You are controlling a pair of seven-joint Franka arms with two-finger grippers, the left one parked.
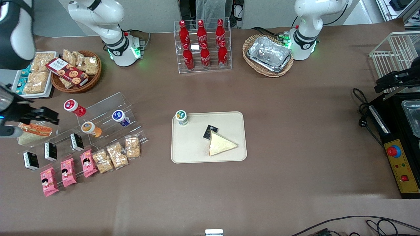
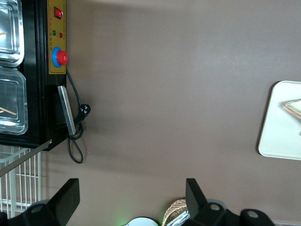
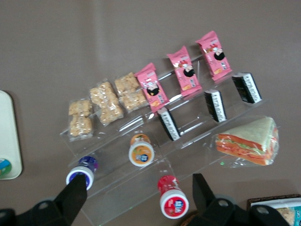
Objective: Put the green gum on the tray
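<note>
The green gum (image 1: 181,117), a small bottle with a green-and-white lid, stands upright on the cream tray (image 1: 190,144), in the corner toward the working arm's end and farther from the front camera. A wrapped sandwich (image 1: 221,144) and a small black packet (image 1: 210,131) also lie on the tray. My right gripper (image 1: 46,116) hovers open and holding nothing above the clear stepped shelf (image 1: 108,108), well away from the tray. In the right wrist view the gripper (image 3: 138,188) hangs over the shelf, with the gum's lid (image 3: 3,167) just showing on the tray's edge (image 3: 10,136).
The shelf holds a red-lidded bottle (image 3: 173,201), an orange-lidded one (image 3: 141,151), a blue-lidded one (image 3: 81,173), black packets, pink packs, snack bags and a sandwich (image 3: 247,141). A snack basket (image 1: 77,70), cola rack (image 1: 202,44) and foil-tray basket (image 1: 268,55) stand farther back.
</note>
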